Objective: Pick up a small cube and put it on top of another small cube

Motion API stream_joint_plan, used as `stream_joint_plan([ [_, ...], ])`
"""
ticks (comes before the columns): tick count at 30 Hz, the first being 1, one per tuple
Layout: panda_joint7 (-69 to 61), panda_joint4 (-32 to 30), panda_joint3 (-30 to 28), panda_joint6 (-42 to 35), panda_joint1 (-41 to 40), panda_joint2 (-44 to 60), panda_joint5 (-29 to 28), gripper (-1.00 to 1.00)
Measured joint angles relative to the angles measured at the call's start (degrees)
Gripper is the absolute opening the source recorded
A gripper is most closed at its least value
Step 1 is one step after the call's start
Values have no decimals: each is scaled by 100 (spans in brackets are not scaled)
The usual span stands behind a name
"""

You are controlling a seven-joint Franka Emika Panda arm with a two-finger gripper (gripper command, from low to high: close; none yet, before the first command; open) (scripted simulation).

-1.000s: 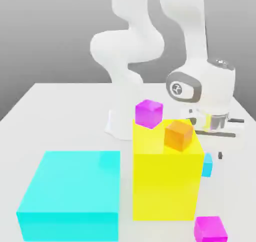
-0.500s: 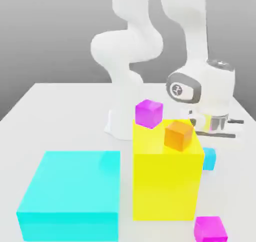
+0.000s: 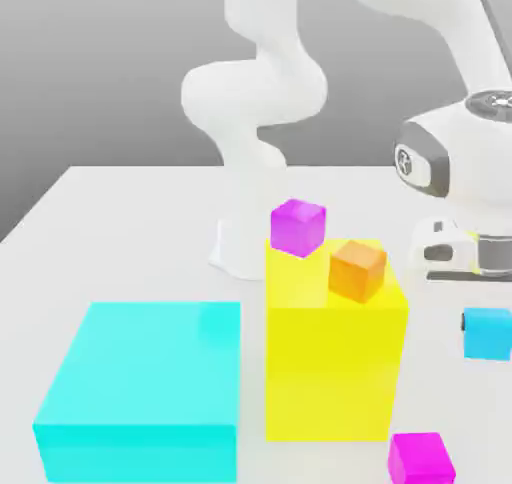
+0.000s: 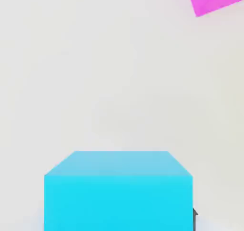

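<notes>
In the exterior view, see the gripper [image 3: 487, 324] with its jaws clamped on the blue cube [image 3: 487, 336], out past the yellow block [image 3: 332, 372] on the exterior view's right, apparently off the table [image 3: 150, 232]. Find one magenta cube [image 3: 421, 458] on the table near that block's front corner, the look-alike cube [image 3: 298, 227] on top of it beside the orange cube [image 3: 358, 270]. Carry level and high enough to clear the yellow block; if aiming for its top, avoid nudging the orange cube.

In the hand view, note the blue cube square in the grip, with a magenta corner well apart from it. Turn to match the chosen cube's faces, centre above, lower gently, and release only after full contact, to avoid tipping.
</notes>
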Motion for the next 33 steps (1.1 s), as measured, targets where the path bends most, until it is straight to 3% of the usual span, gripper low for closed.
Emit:
stream_joint_plan([
  [6,-820,1087,-31,-372,-517,571,349,-100],
  [9,-1320,1317,-96,-545,-771,763,357,-100],
  [21,-3511,1328,-486,-1187,-1777,991,-17,-100],
  [33,-4828,1031,-678,-1233,-1647,919,-1301,-100],
])
